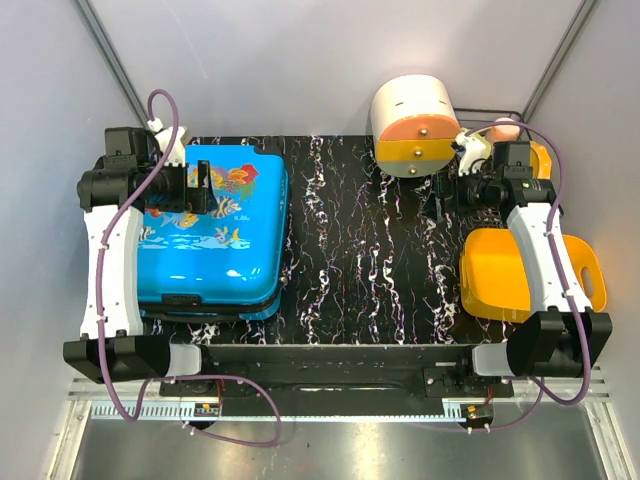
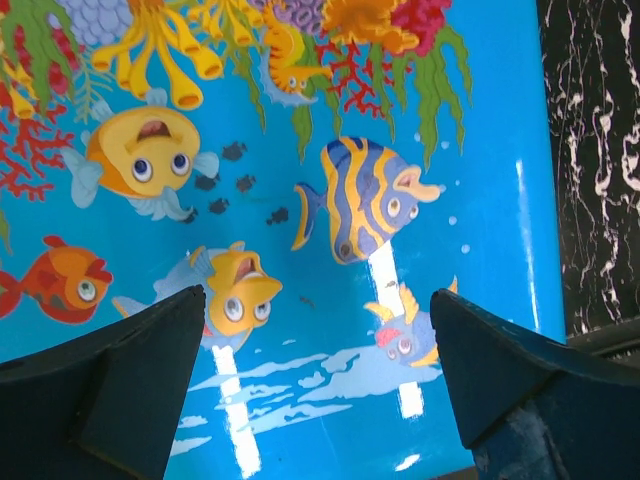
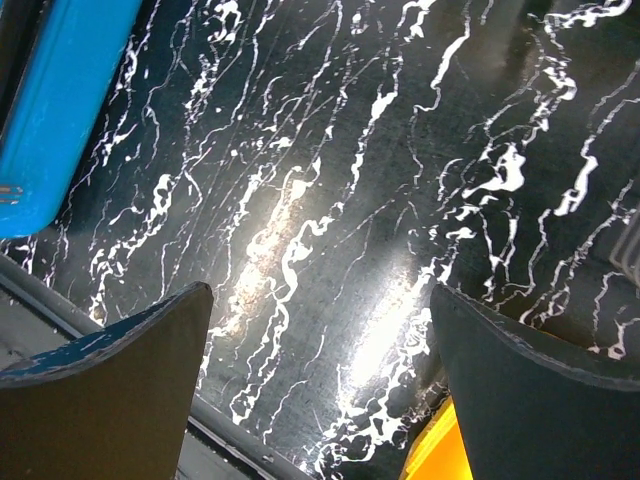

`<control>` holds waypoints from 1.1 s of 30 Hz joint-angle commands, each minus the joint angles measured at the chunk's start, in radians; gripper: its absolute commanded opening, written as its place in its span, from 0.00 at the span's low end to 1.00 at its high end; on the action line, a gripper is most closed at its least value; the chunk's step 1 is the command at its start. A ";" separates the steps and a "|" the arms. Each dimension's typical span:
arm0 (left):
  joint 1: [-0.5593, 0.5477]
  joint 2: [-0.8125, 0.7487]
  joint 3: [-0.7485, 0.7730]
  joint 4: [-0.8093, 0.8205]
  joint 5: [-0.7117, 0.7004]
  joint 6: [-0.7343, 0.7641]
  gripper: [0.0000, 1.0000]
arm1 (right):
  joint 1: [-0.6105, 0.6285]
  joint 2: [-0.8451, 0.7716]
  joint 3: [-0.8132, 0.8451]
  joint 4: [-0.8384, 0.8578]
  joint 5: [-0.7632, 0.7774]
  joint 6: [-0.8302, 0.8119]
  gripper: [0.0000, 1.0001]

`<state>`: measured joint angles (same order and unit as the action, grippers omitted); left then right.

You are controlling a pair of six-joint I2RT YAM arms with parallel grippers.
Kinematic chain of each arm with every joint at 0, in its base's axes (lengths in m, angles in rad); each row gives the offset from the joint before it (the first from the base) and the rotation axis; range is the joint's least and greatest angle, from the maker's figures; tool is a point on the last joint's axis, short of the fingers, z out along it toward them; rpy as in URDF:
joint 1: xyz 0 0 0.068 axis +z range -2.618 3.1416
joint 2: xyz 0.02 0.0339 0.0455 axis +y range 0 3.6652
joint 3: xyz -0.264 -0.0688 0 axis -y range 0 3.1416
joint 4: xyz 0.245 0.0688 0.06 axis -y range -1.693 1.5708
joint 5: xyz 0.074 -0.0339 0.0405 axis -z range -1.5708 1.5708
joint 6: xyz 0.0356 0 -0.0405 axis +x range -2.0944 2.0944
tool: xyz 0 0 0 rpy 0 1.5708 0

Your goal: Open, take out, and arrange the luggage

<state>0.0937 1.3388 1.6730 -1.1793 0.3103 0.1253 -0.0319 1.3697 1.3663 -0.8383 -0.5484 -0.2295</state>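
The luggage (image 1: 215,240) is a bright-blue hard-shell suitcase with a cartoon fish print. It lies flat and closed on the left of the table, black handle and trim along its near edge. My left gripper (image 1: 203,188) hovers over the far part of its lid, open and empty; the left wrist view shows the fish print (image 2: 330,210) between the spread fingers. My right gripper (image 1: 443,193) is open and empty above the bare marble top at the right. The suitcase edge shows in the right wrist view (image 3: 60,110).
A white-and-orange round drawer box (image 1: 413,125) stands at the back right. A yellow plastic basin (image 1: 505,275) sits at the right, under the right arm, its corner in the right wrist view (image 3: 430,460). The black marble-pattern table (image 1: 360,260) lies between suitcase and basin.
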 commanded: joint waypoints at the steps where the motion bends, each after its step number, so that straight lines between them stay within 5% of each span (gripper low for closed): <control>1: 0.110 -0.009 0.022 -0.112 0.189 0.085 0.99 | 0.059 0.025 0.016 -0.008 -0.055 -0.022 1.00; 4: 0.303 0.014 0.031 -0.237 0.370 0.199 0.99 | 0.145 0.049 0.014 -0.007 -0.044 -0.025 1.00; 7: 0.462 0.036 0.059 -0.353 0.406 0.341 0.99 | 0.236 0.077 0.014 0.002 -0.050 -0.024 1.00; 15: 0.770 -0.064 -0.079 -0.367 0.248 0.540 0.99 | 0.421 0.167 0.040 0.025 -0.096 -0.017 1.00; 25: 0.887 -0.340 -0.433 -0.367 -0.002 1.043 0.99 | 0.595 0.210 0.001 0.096 -0.087 0.030 1.00; 33: 0.888 -0.408 -0.556 -0.365 -0.005 1.104 0.99 | 0.599 0.178 -0.087 0.180 -0.068 0.071 1.00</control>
<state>0.9745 0.9241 1.1198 -1.3716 0.2909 1.1553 0.5648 1.5776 1.3144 -0.7380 -0.6186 -0.1951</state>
